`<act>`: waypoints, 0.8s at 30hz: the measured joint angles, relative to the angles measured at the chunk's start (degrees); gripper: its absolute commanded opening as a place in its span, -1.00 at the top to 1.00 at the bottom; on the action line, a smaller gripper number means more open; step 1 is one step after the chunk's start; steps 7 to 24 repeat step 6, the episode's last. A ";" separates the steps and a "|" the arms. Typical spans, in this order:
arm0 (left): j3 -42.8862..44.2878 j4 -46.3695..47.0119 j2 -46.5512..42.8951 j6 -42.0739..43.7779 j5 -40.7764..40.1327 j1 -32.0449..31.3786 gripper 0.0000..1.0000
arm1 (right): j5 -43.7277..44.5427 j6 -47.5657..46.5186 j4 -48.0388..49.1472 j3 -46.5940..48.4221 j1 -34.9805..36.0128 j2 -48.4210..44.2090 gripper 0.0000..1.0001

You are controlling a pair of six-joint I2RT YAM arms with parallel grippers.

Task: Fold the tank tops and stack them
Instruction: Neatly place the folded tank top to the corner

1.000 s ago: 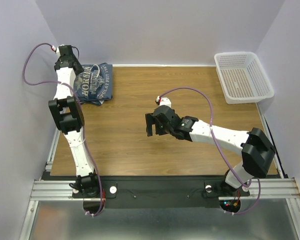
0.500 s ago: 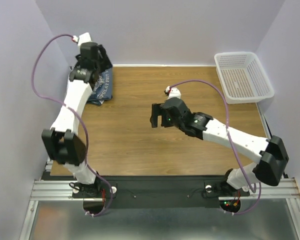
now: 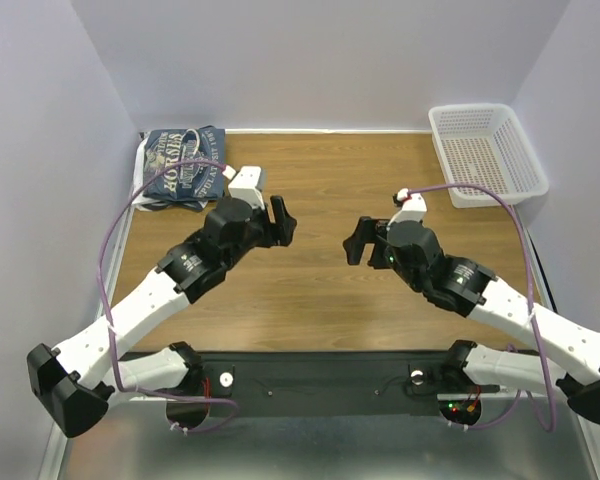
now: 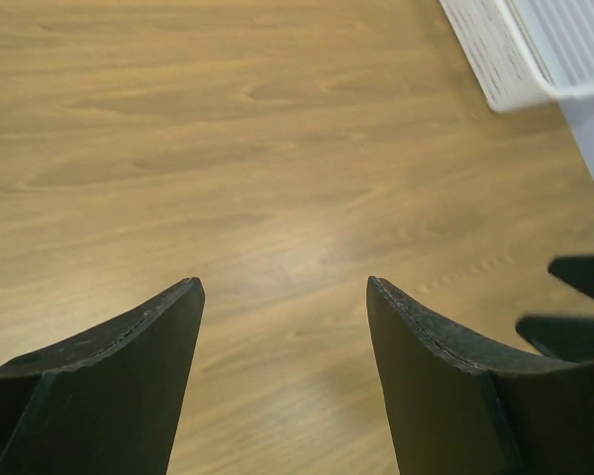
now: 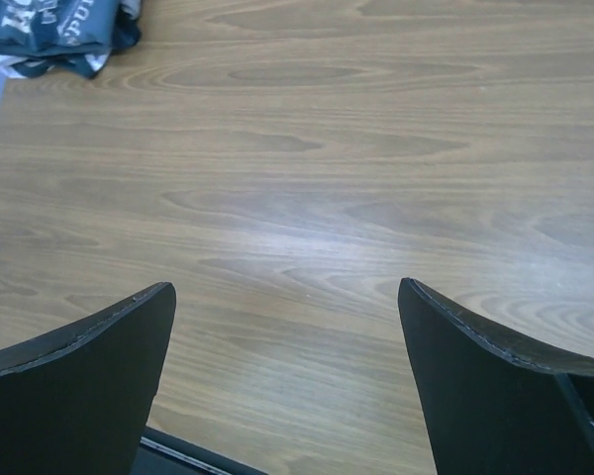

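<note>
A folded slate-blue tank top with white lettering lies at the table's far left corner, over a bit of lighter cloth; its edge shows at the top left of the right wrist view as the tank top. My left gripper hangs open over the middle of the table, well to the right of the pile, with only bare wood between its fingers. My right gripper faces it from the right, also open and holding nothing. Its fingers frame bare wood.
A white perforated basket stands at the far right corner, and its corner shows as the basket in the left wrist view. The wooden table ends in a black rail at the near edge. Walls close in the left, back and right.
My left arm has swung away from the folded tank top at the far left and come up over the table's middle, its jaws now wider. The right gripper moved right and slightly nearer.
</note>
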 measured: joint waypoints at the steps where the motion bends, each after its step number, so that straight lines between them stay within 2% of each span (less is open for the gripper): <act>1: -1.53 0.50 -0.83 -0.28 -0.52 -1.75 -0.56 | 0.50 0.48 -0.46 -1.09 0.00 -1.09 -1.00; 6: -3.02 1.49 -0.94 -0.48 -2.73 -6.25 -0.55 | 2.60 1.53 -1.97 -3.08 0.00 -4.74 -1.00; 24: -3.02 1.49 -0.94 -0.48 -2.73 -6.25 -0.55 | 2.60 1.53 -1.97 -3.08 0.00 -4.74 -1.00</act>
